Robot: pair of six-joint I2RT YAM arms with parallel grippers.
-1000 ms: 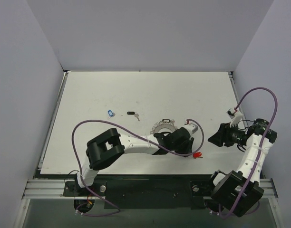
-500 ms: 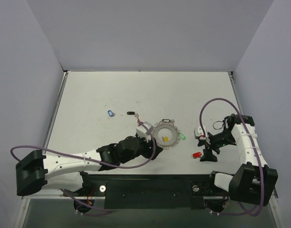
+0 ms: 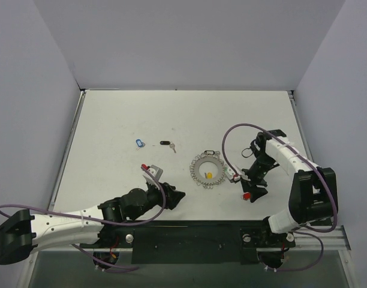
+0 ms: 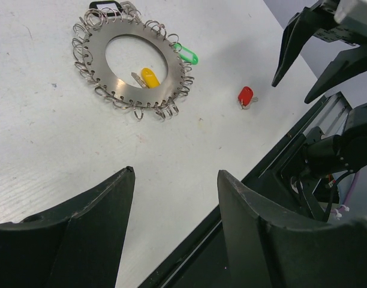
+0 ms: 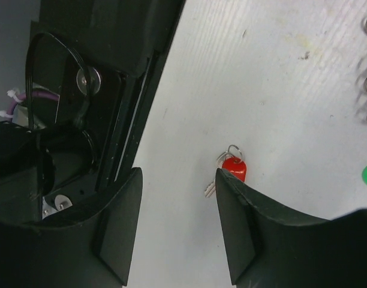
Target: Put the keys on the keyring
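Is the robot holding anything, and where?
Nothing. The left gripper and right gripper are both open and empty; the red key lies loose by the right one.

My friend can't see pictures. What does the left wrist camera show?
A large flat silver metal keyring rimmed with wire loops lies on the white table, a yellow-headed key inside its open centre and a green-headed key at its edge. A red-headed key lies apart, near the right gripper. The open left gripper frames the bottom, empty.
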